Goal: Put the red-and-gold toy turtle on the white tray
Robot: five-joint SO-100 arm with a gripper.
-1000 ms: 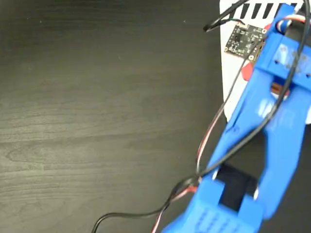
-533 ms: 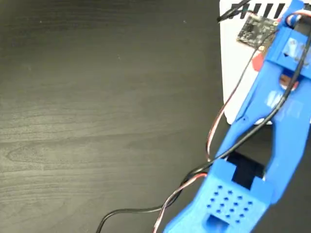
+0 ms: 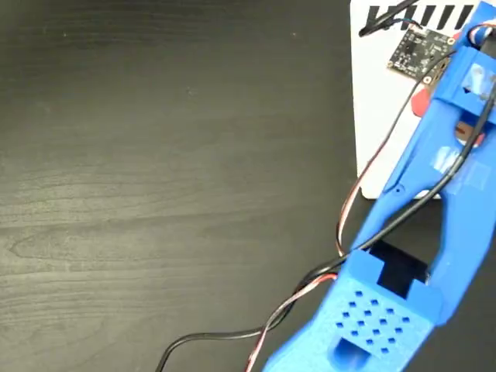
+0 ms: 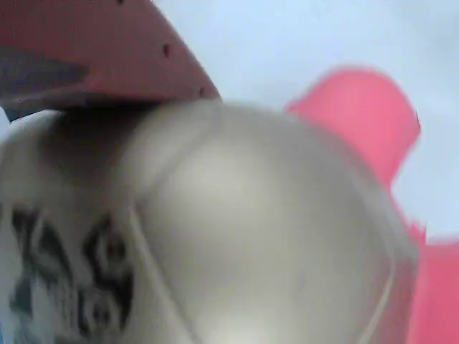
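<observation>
Over the white tray (image 3: 380, 116), at the top right of the fixed view, the claw (image 3: 457, 128) sits under the blue arm (image 3: 434, 201), which covers its jaws from above, so that view alone cannot show how they stand. The wrist view fills that gap: a dark red finger (image 4: 93, 50) presses against the top of the red-and-gold toy turtle (image 4: 237, 236), whose pale gold shell crowds almost the whole picture, with the black-and-white mark at lower left and a red limb or head poking out at upper right. From that I judge the claw to be closed on the turtle; the second finger is not visible.

Behind the shell the wrist view shows only plain white, which fits the tray lying just beneath. In the fixed view a sliver of red (image 3: 421, 101) shows beside the arm, over the tray's white surface, probably part of the turtle. Whether the toy already rests on the tray or hangs just above it cannot be told.

Black stripes mark the tray's top edge, near the small circuit board (image 3: 418, 50) on the arm. Cables (image 3: 341, 232) trail back across the dark desk (image 3: 155, 194).
</observation>
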